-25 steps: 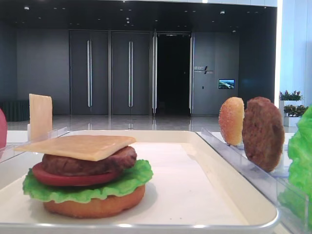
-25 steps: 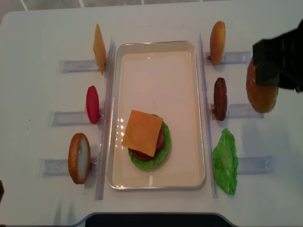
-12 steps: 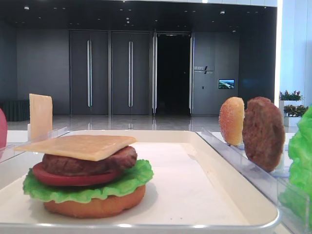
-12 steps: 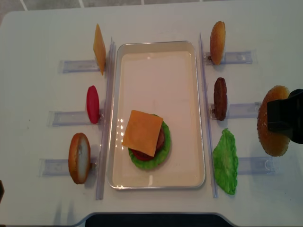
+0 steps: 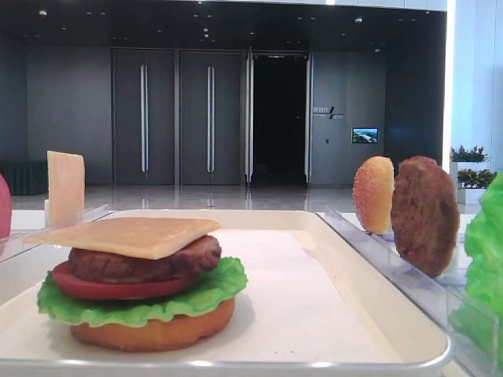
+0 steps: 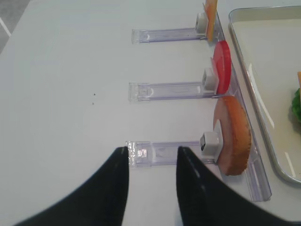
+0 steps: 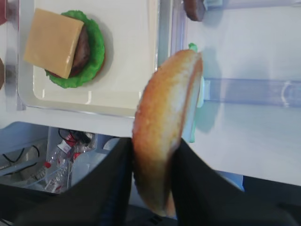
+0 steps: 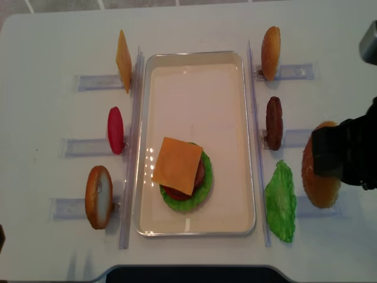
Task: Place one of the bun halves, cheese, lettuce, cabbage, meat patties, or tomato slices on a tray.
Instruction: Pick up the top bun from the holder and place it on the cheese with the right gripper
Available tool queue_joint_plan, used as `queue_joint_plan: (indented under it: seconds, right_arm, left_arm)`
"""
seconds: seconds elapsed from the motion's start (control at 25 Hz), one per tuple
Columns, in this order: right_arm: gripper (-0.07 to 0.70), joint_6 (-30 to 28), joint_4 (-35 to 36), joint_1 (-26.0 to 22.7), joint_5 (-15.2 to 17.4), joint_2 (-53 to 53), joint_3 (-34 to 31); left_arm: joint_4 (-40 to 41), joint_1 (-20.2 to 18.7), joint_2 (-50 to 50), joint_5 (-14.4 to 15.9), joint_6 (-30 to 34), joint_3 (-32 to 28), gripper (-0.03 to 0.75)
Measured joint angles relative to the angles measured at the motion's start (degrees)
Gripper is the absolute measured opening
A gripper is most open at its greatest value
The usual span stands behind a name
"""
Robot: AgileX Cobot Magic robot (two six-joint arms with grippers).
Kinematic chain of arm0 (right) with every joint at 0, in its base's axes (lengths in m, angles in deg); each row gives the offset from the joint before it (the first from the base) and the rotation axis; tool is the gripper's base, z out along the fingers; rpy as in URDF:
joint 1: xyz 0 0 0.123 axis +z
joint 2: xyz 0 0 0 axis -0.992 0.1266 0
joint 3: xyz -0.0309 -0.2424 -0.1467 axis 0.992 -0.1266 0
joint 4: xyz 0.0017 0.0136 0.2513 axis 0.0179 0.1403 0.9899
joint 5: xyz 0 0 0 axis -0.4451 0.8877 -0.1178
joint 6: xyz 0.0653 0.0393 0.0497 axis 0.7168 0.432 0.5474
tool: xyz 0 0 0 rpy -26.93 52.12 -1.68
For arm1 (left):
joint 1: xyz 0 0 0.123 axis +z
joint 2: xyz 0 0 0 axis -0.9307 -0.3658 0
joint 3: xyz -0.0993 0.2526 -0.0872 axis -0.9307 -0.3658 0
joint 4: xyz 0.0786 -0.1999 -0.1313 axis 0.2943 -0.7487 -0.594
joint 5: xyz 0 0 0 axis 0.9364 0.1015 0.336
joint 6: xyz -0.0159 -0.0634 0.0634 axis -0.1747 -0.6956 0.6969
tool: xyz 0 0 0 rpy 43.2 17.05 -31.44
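Clear plastic racks held spare parts on edge for easy pinching: left of the tray, 1 cheese slice, 1 tomato slice, 1 bun. The left gripper stood open, empty. On the tray sat 1 stack. Right: 1 bun, 1 patty, 1 lettuce leaf. The right gripper was clamped on 1 bun half, carried outside the tray.

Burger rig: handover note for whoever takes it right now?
Right end effector: shut on a bun top, held on edge off the tray's right side.
Left end effector: open, empty, over the left racks.
Tray: stack of bun base, lettuce, tomato, patty, cheese.
Left to do: bring the bun top over and set it on the cheese.
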Motion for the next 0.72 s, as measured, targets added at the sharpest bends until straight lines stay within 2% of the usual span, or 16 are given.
queue_joint_plan:
  seconds: [0.08, 0.28, 0.36, 0.52, 0.72]
  right_arm:
    - [0.215, 1.2, 0.05, 3.47, -2.2, 3.33, 0.0]
    - [0.215, 5.05, 0.63, 15.44, -12.37, 12.07, 0.12]
    - [0.215, 5.77, 0.8, 18.94, -14.45, 16.65, 1.1]
    - [0.215, 5.83, 0.91, 23.26, -15.45, 25.6, 6.18]
    - [0.215, 3.78, 1.29, 24.74, -15.59, 32.26, 12.54]
  left_arm:
    - [0.0, 0.0, 0.0, 0.0, 0.0, 0.0, 0.265]
    - [0.0, 0.0, 0.0, 0.0, 0.0, 0.0, 0.265]
    - [0.0, 0.0, 0.0, 0.0, 0.0, 0.0, 0.265]
    - [0.0, 0.0, 0.0, 0.0, 0.0, 0.0, 0.265]
    - [0.0, 0.0, 0.0, 0.0, 0.0, 0.0, 0.265]
